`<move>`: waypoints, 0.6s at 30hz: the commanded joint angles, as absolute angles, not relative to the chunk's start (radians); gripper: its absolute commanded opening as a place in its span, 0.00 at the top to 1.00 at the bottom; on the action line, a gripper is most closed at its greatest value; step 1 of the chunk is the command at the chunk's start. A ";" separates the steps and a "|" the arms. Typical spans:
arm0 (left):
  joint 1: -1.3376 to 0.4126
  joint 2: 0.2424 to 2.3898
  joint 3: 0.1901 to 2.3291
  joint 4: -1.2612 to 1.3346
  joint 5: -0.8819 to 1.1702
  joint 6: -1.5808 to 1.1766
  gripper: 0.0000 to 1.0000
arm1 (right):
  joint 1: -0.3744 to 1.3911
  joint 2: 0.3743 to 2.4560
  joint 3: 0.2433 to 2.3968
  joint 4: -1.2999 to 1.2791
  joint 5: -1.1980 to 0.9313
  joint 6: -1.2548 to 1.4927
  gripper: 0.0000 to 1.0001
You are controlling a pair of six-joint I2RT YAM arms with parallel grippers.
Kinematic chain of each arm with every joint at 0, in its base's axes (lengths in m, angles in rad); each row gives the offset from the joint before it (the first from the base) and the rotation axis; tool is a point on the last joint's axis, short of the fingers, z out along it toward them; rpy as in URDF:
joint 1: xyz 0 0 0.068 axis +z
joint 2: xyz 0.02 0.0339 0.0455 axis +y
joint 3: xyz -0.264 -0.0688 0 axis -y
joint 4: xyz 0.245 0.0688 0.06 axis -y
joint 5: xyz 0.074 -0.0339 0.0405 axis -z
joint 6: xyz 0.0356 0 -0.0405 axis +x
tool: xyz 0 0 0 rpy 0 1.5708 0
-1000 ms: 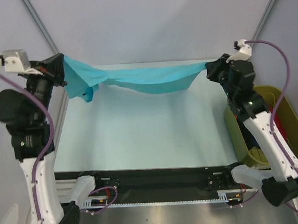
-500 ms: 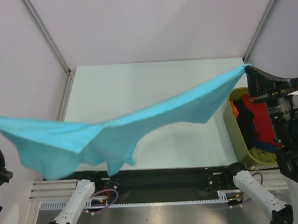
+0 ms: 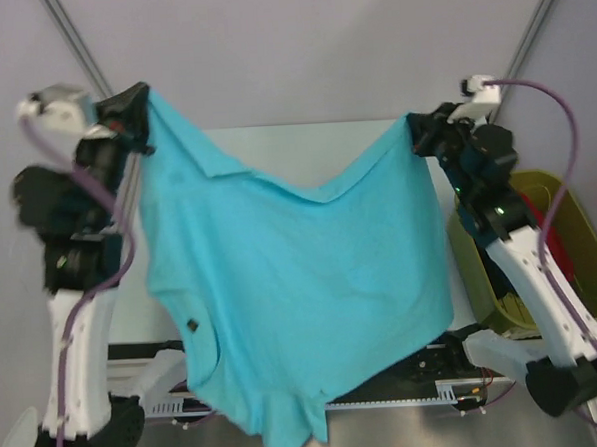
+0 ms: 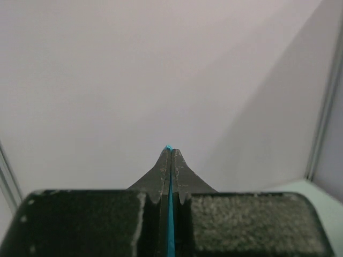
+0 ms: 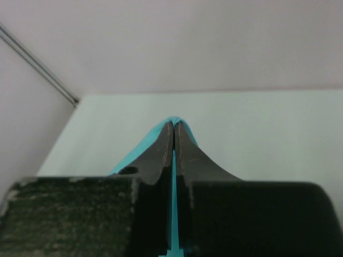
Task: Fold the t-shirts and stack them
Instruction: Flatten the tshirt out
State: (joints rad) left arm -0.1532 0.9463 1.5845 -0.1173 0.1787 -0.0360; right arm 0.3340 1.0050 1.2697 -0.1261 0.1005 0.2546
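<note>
On the left, the left gripper (image 3: 140, 95) is raised high beside the enclosure's left wall, pressed together on one top corner of a turquoise short-sleeved cloth t-shirt (image 3: 302, 283). The shirt hangs spread wide between both arms. Its top edge sags in the middle and its collar (image 3: 203, 160) lies lower down the left edge. A small dark label (image 3: 193, 324) shows low on its left side. Its lower edge reaches past the near edge of the pale green table (image 3: 275, 150), covering most of the surface. Only a far strip of table and a sliver by each arm stay open.

On the right, the right gripper (image 3: 417, 132) pinches the other top corner. Beyond that arm sits an olive-green plastic tub (image 3: 554, 178), just beside the table's right edge.

Half a second earlier the shirt was a narrow slanted band pulled low to the left; now it is opened out as a broad sheet and both arms are up.

The left wrist view shows only closed fingers (image 4: 161, 176) with a thin turquoise line between them against a blank wall. The right wrist view shows the same clamped cloth over bare table.
</note>
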 commanded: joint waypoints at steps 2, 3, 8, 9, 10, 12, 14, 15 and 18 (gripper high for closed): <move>-0.156 1.097 1.402 0.037 0.074 0.057 1.00 | 0.311 1.211 1.213 0.121 0.129 0.209 1.00; -0.155 1.164 1.379 0.075 0.055 0.069 1.00 | 0.308 1.300 1.207 0.182 0.133 0.207 1.00; -0.118 1.414 1.316 0.158 0.067 0.032 1.00 | 0.276 1.584 1.250 0.313 0.127 0.193 1.00; -0.114 1.457 1.315 0.173 0.061 0.032 1.00 | 0.267 1.627 1.264 0.340 0.118 0.187 1.00; -0.110 1.550 1.330 0.181 0.049 0.025 1.00 | 0.256 1.719 1.281 0.353 0.112 0.186 1.00; -0.101 1.635 1.360 0.181 0.057 0.006 1.00 | 0.221 1.800 1.351 0.350 0.091 0.175 1.00; -0.101 1.736 1.400 0.178 0.031 -0.029 1.00 | 0.200 1.906 1.396 0.348 0.077 0.164 1.00; -0.100 1.768 1.411 0.179 0.026 -0.041 1.00 | 0.178 1.939 1.460 0.310 0.052 0.170 1.00; -0.094 1.854 1.453 0.160 0.011 -0.095 1.00 | 0.141 2.045 1.540 0.296 -0.016 0.192 1.00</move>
